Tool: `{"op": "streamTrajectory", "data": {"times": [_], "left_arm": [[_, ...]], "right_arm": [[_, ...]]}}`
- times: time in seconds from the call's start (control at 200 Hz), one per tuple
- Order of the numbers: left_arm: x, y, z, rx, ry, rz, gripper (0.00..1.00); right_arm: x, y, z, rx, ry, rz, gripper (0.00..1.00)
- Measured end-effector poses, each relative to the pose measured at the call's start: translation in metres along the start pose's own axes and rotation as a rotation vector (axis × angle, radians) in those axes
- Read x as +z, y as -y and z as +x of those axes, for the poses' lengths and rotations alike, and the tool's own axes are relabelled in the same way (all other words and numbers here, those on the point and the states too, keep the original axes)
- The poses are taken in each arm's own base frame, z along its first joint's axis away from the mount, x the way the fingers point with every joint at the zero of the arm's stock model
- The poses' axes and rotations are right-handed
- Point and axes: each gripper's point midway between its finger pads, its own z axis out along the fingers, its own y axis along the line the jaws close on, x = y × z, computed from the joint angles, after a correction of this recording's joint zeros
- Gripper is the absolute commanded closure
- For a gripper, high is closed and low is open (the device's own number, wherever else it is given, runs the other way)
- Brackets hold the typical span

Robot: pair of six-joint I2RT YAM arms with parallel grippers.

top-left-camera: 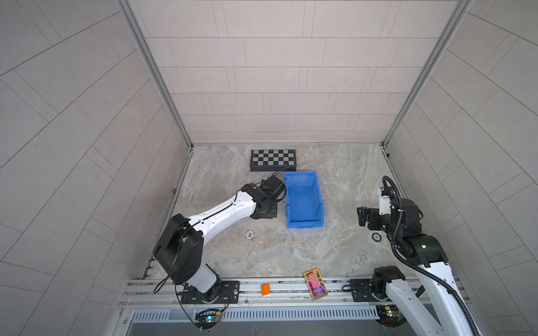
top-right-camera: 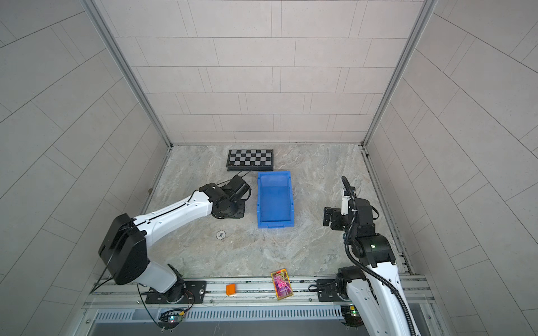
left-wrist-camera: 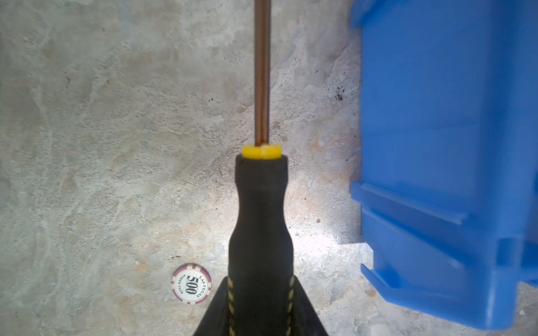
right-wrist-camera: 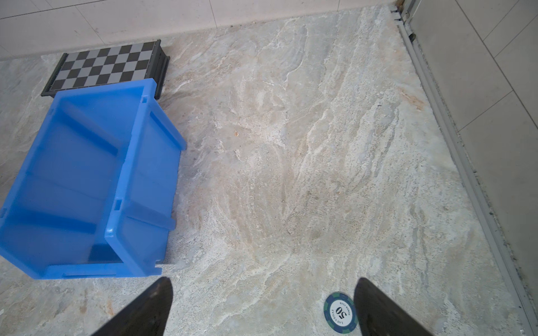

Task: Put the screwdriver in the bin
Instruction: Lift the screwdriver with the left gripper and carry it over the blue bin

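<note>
In the left wrist view my left gripper (left-wrist-camera: 260, 308) is shut on the screwdriver (left-wrist-camera: 261, 209). Its dark fingers press both sides of the black handle. The yellow collar and the thin shaft point straight out ahead over the stone floor. The blue bin (left-wrist-camera: 436, 116) stands close beside it, open side up and empty in both top views (top-left-camera: 304, 224) (top-right-camera: 275, 223). The left wrist (top-left-camera: 266, 211) hangs just left of the bin and hides the screwdriver in both top views. My right gripper (right-wrist-camera: 262, 308) is open and holds nothing, to the right of the bin (right-wrist-camera: 145, 174).
A chessboard (top-left-camera: 273, 160) lies at the back, just behind the bin. A white poker chip (left-wrist-camera: 191, 283) lies on the floor near the left gripper, and a blue-green chip (right-wrist-camera: 339, 312) by the right fingers. An orange block (top-left-camera: 265, 289) and a colourful box (top-left-camera: 315, 284) rest on the front rail.
</note>
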Motion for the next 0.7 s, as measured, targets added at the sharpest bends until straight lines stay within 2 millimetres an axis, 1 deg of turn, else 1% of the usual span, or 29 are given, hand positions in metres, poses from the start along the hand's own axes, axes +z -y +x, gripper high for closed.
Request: {"op": "streamTrajectory", "data": {"times": [0.135, 0.225, 0.366, 0.461, 0.571, 0.701], "left_arm": [[-0.014, 0.000, -0.009, -0.009, 0.040, 0.010, 0.97], [-0.025, 0.006, -0.019, -0.012, 0.064, 0.024, 0.97], [-0.049, 0.027, -0.036, 0.012, 0.119, 0.063, 0.97], [-0.061, 0.043, -0.040, 0.039, 0.142, 0.093, 0.97], [-0.065, 0.059, -0.039, 0.074, 0.144, 0.114, 0.97], [-0.059, 0.077, -0.029, 0.145, 0.126, 0.116, 0.97]], "right_arm": [[0.004, 0.002, -0.002, 0.023, 0.003, 0.013, 0.01], [0.006, 0.003, -0.006, 0.026, 0.017, 0.019, 0.01], [0.006, 0.005, -0.008, 0.026, 0.026, 0.035, 0.01], [0.005, 0.006, -0.009, 0.026, 0.030, 0.036, 0.01], [0.003, 0.006, -0.009, 0.026, 0.037, 0.036, 0.01], [0.000, 0.008, -0.009, 0.020, 0.043, 0.048, 0.01]]}}
